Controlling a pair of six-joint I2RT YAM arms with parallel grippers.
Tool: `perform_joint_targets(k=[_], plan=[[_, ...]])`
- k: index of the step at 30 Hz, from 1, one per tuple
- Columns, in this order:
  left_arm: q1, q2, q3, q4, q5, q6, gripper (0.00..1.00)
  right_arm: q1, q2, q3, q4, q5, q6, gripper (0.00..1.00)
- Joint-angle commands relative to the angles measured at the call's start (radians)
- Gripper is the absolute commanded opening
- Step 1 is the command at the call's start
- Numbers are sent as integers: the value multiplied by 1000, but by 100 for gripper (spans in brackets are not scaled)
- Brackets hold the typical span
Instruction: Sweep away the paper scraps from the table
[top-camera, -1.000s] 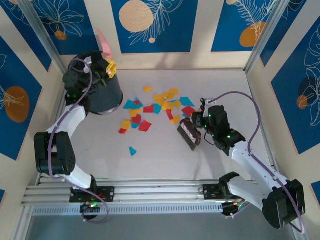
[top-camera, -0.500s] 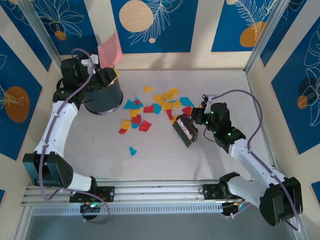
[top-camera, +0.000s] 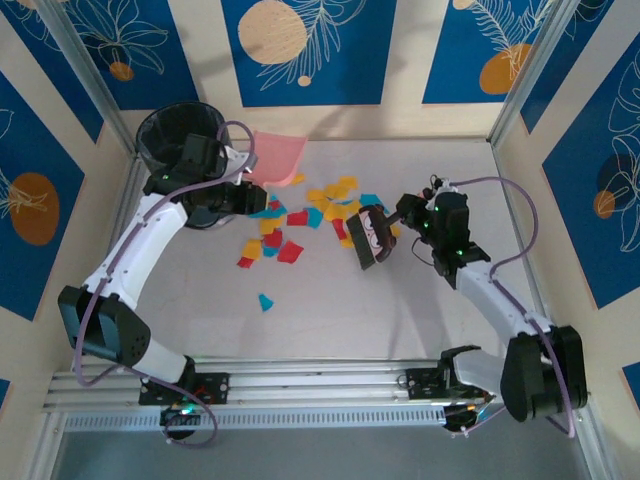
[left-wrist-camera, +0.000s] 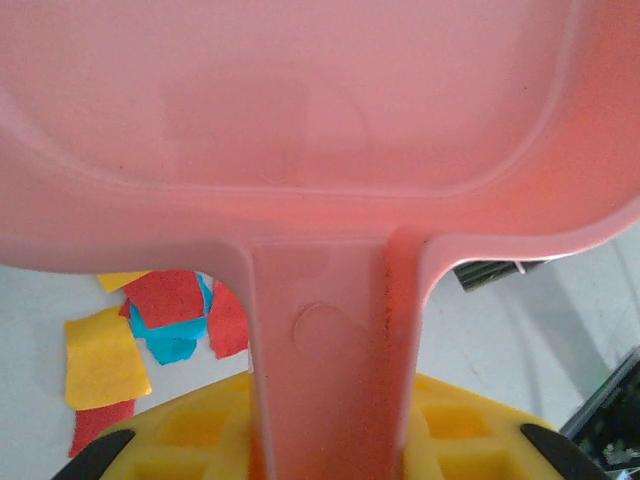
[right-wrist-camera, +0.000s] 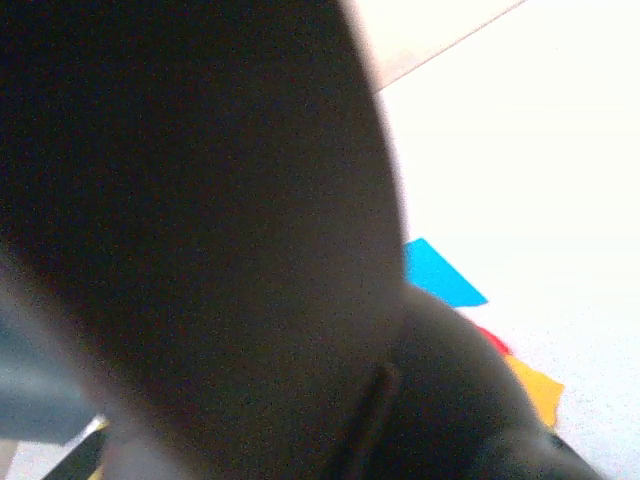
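On the worktop, the paper scraps lie scattered in a loose patch around the middle, red, yellow and teal bits mixed, some overlapping. One teal scrap lies apart from the rest, nearer the arms' bases.

The left hand is at the far left edge of the patch, pinching the handle of a pink dustpan. In the left wrist view the handle runs straight up between the yellow pads, which press it from both sides, and the pan widens out above. Red, yellow and teal scraps show on the pale surface past the pan's rim, to the left of the handle. From above, the pan points toward the back wall; whether it touches the worktop cannot be told. A black bin stands in the far left corner, just behind the left arm.

The right hand is at the right edge of the patch, pressed together on a small dark brush. The brush is tilted and sits just beside the nearest red and yellow scraps. The right wrist view is mostly a dark blur, with a teal scrap beyond it on the white surface.
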Motion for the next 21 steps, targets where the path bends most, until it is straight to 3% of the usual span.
perform_joint_targets(k=[1, 10, 21], plan=[[-25, -13, -34, -24, -47, 74, 0, -6, 62, 58, 156, 30, 129, 0], [-73, 11, -84, -52, -52, 114, 0, -1, 232, 90, 317, 202, 239, 0], [-83, 32, -94, -62, -31, 118, 0, -6, 414, 204, 228, 293, 294, 0]])
